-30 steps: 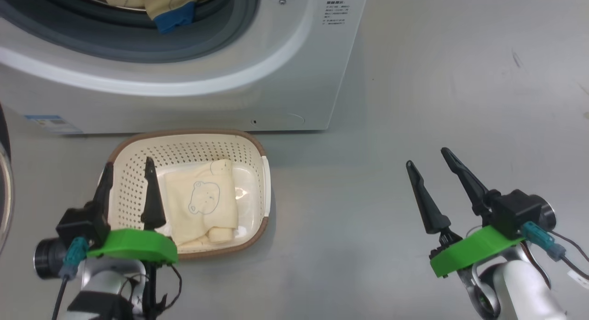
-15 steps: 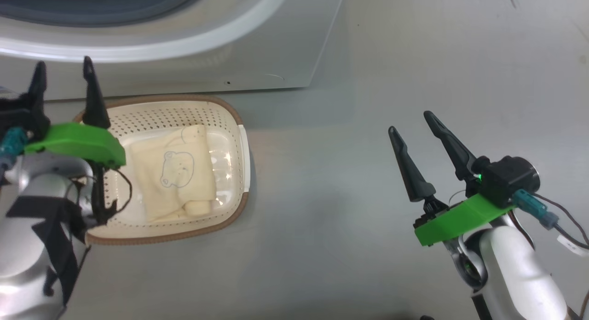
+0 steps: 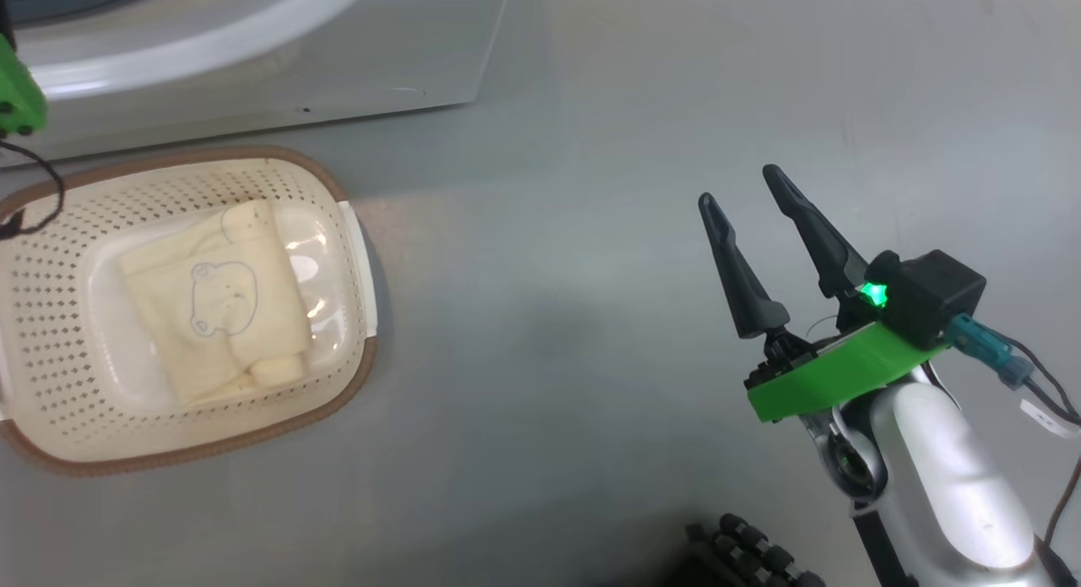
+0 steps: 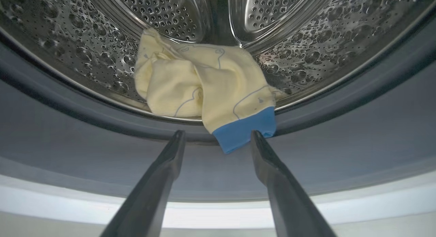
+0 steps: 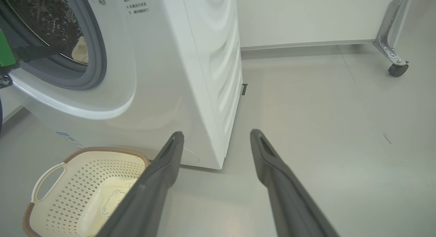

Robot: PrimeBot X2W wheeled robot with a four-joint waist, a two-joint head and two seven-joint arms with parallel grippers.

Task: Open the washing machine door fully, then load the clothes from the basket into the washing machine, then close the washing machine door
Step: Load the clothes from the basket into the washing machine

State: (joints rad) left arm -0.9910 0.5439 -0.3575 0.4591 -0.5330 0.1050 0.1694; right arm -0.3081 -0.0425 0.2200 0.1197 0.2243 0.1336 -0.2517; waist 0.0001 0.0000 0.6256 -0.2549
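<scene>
The cream basket [image 3: 355, 258] stands on the floor before the washing machine [image 3: 253, 63] and holds one folded piece of the clothes [image 3: 211, 308] with a bear outline. Another cream garment [image 4: 204, 87] lies at the front of the steel drum, its blue cuff [image 4: 243, 128] hanging over the grey gasket [image 4: 68, 134]. My left gripper [image 4: 217, 133] is open just in front of that cuff, holding nothing. Off to the right, my right gripper [image 3: 743, 186] hovers open and empty over bare floor, well apart from the basket [image 5: 44, 182]. The washing machine door is out of view; the drum opening is uncovered.
The washer's white side panel [image 5: 211, 76] runs back toward a pale wall. A metal leg with a caster [image 5: 396, 69] stands at the far right. A dark ribbed part of my base [image 3: 752, 553] shows at the head view's bottom edge.
The head camera has swung right and down, so basket and washer slid left in the picture. My left arm moved from over the basket to the drum opening. The right gripper stayed open.
</scene>
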